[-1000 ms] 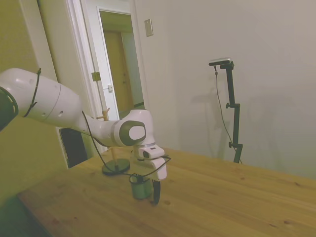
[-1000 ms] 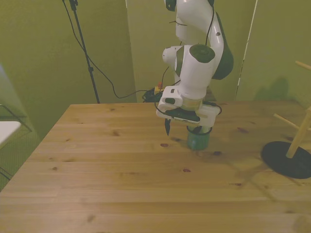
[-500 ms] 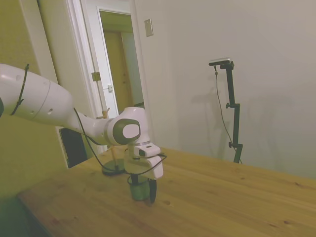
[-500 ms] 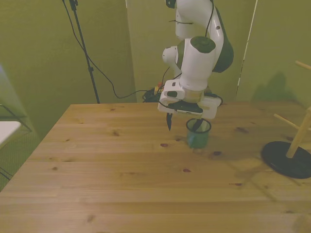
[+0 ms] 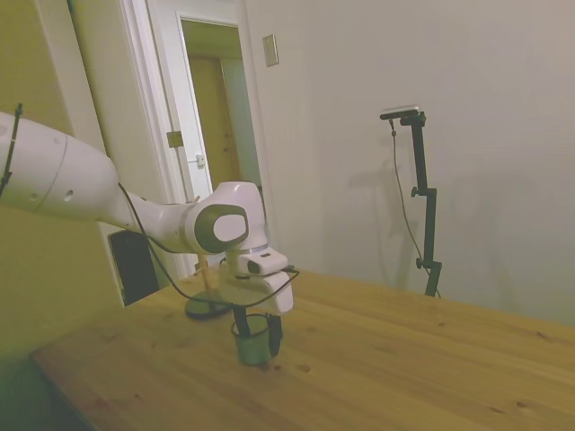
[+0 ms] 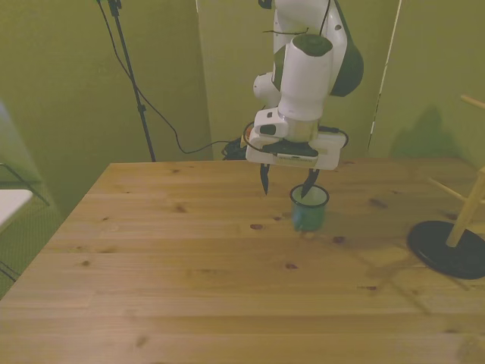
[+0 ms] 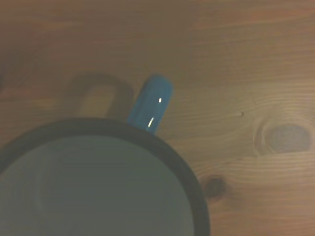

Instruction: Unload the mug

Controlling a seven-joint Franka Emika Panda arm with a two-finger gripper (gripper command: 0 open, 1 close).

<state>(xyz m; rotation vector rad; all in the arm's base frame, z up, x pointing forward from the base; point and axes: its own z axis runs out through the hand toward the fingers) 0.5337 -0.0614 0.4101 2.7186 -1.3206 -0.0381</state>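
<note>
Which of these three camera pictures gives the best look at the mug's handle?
The wrist view: the mug fills its lower left from above, and its handle juts out plainly over the wooden table. In the front view the mug stands whole but no handle shows. In the side view the gripper partly covers it.

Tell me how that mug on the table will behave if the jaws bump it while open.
The mug stands upright on its flat base on the wooden table, so it would probably slide rather than roll. It looks rigid, small and empty in the wrist view, so likely light. Its side handle could make it turn.
</note>
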